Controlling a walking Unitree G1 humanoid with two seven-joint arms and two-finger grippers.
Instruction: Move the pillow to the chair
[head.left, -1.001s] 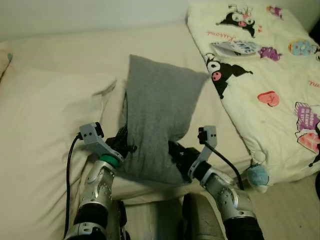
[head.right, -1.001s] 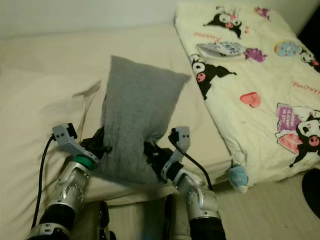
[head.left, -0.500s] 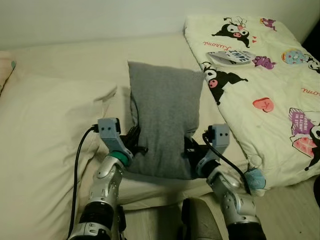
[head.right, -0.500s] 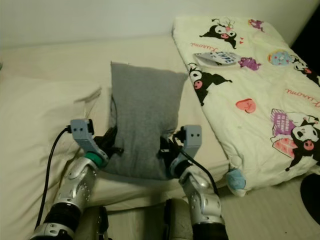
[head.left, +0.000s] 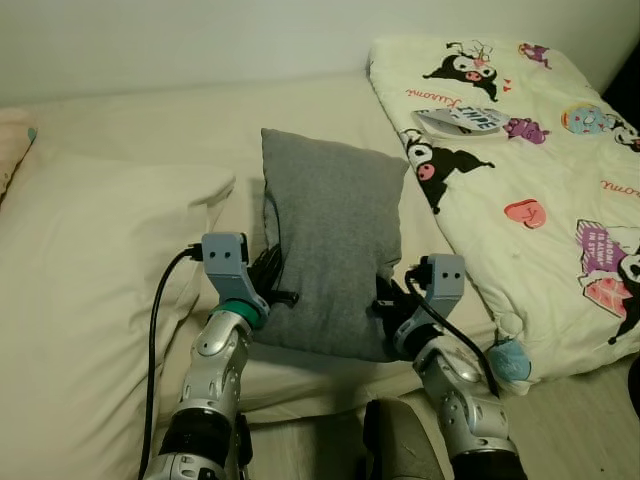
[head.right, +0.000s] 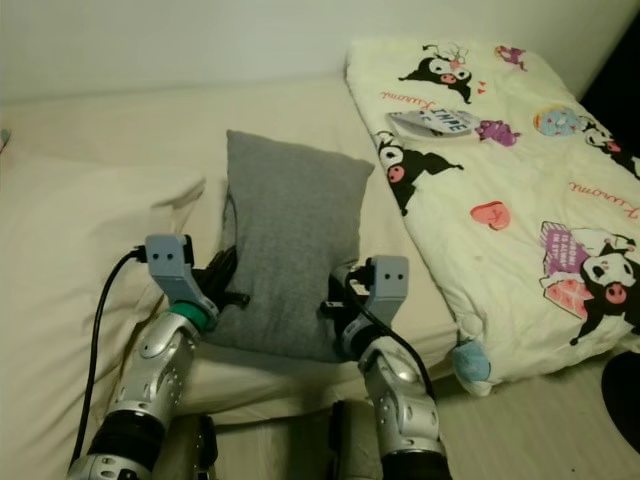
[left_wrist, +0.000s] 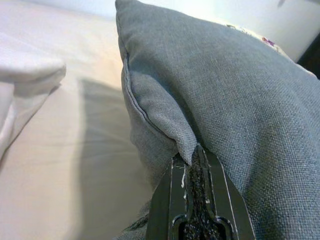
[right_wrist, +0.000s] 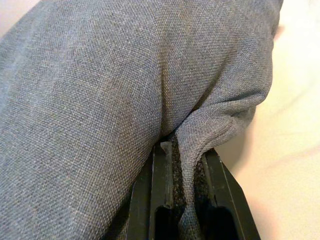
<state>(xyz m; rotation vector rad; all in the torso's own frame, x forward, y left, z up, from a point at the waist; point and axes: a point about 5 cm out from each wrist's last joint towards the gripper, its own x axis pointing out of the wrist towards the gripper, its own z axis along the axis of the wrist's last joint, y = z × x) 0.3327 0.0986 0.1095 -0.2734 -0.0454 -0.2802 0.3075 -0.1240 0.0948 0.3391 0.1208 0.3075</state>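
**Two pinches on the pillow, chair yet to come**

Both of my grippers have cloth between their fingers, so I judge the step in hand to be the grasp and lift, not yet the carry.

Going from my left: a cream pillow (head.left: 95, 270) lies on the bed (head.left: 150, 120) beside my left arm. My left gripper (left_wrist: 195, 172) is closed tight on the seam of the grey pillow (head.left: 330, 250), near its lower left edge, with a fold of fabric nipped between the black fingers. The grey pillow itself stands tilted up between my arms, its lower end at my wrists and its upper end leaning toward the wall. My right gripper (right_wrist: 182, 172) is likewise closed on a bunched fold at the pillow's lower right corner. Further right lies a cartoon-printed quilt (head.left: 530, 160).

Next, I judge, I must keep both pinches firm, raise the pillow free of the bed, and turn to find the chair.
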